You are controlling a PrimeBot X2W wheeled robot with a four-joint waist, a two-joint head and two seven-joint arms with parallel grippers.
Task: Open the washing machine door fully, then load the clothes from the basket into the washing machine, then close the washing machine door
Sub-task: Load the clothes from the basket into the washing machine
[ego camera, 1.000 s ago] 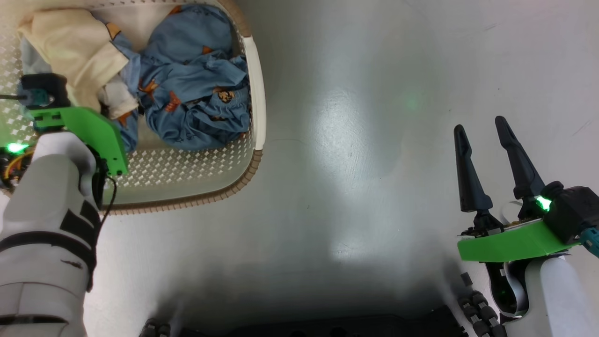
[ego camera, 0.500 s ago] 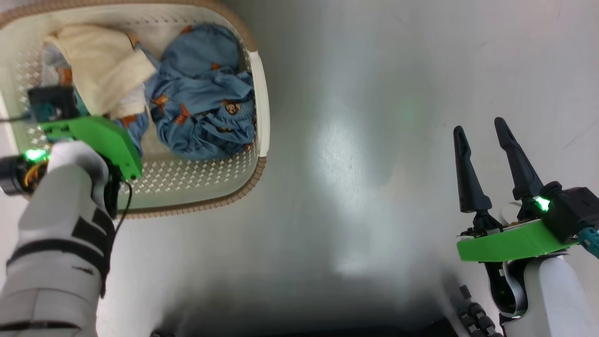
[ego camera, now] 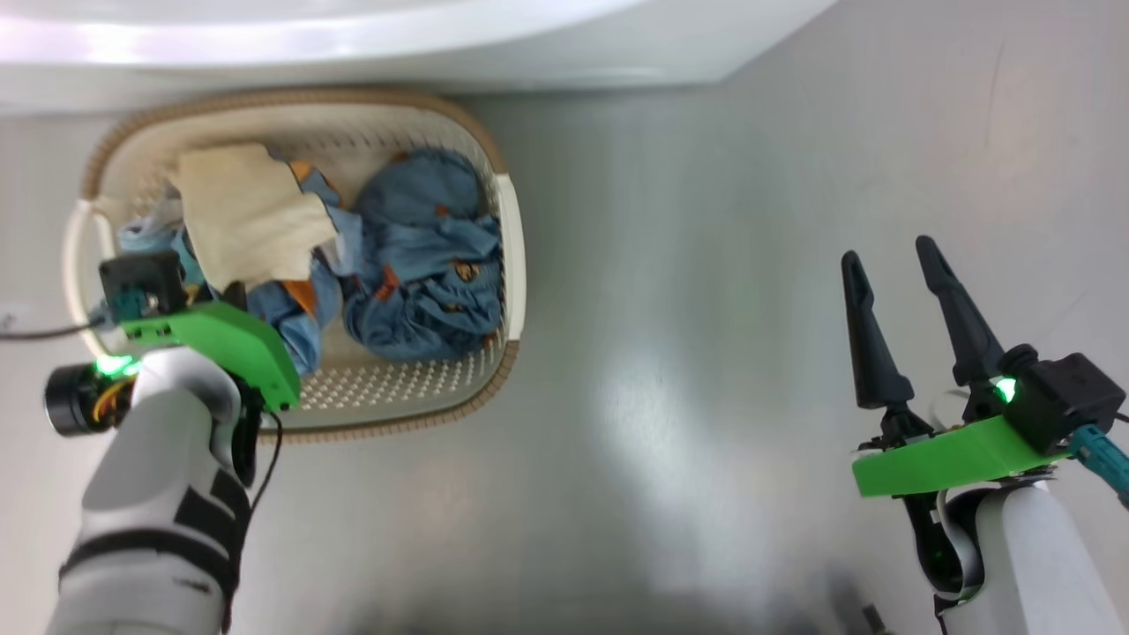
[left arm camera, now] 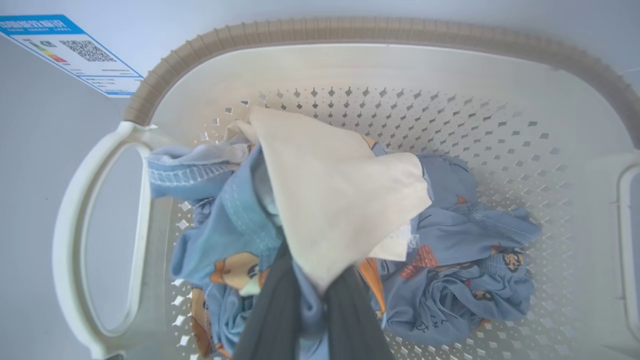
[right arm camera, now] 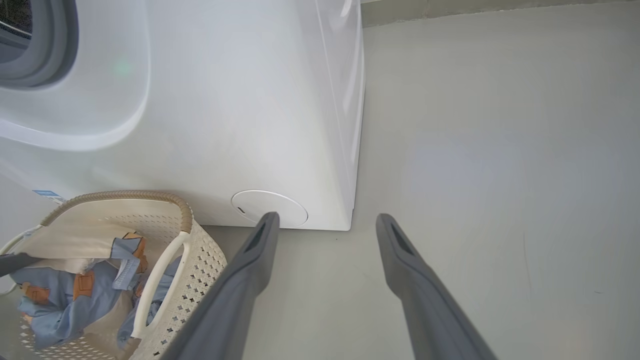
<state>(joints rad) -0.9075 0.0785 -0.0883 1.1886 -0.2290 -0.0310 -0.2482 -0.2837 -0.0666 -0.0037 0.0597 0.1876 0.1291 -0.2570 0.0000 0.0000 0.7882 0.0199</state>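
Observation:
The cream basket (ego camera: pixel 514 231) stands on the floor against the white washing machine (ego camera: pixel 353 35). Blue printed clothes (ego camera: pixel 432 265) and a cream cloth (ego camera: pixel 247 229) lie in it. My left gripper (ego camera: pixel 234 295) is at the basket's left end. In the left wrist view this gripper (left arm camera: pixel 312 295) is shut on blue fabric, and the cream cloth (left arm camera: pixel 330 200) drapes over its fingertips. My right gripper (ego camera: pixel 891 256) stands open over bare floor, well right of the basket. The right wrist view shows the machine's grey gasket (right arm camera: pixel 45 55). The door is out of view.
The machine's front (right arm camera: pixel 225 100) carries a round white cover (right arm camera: pixel 270 207) low down, just ahead of my right gripper (right arm camera: pixel 325 220). A blue label (left arm camera: pixel 70 52) sits on the machine behind the basket rim (left arm camera: pixel 350 32). Grey floor (ego camera: pixel 706 353) stretches between the basket and my right arm.
The head camera has tilted up, so the basket sits lower in the picture and the machine's front has come into view. My left gripper stays in the basket's left end; the right arm has risen.

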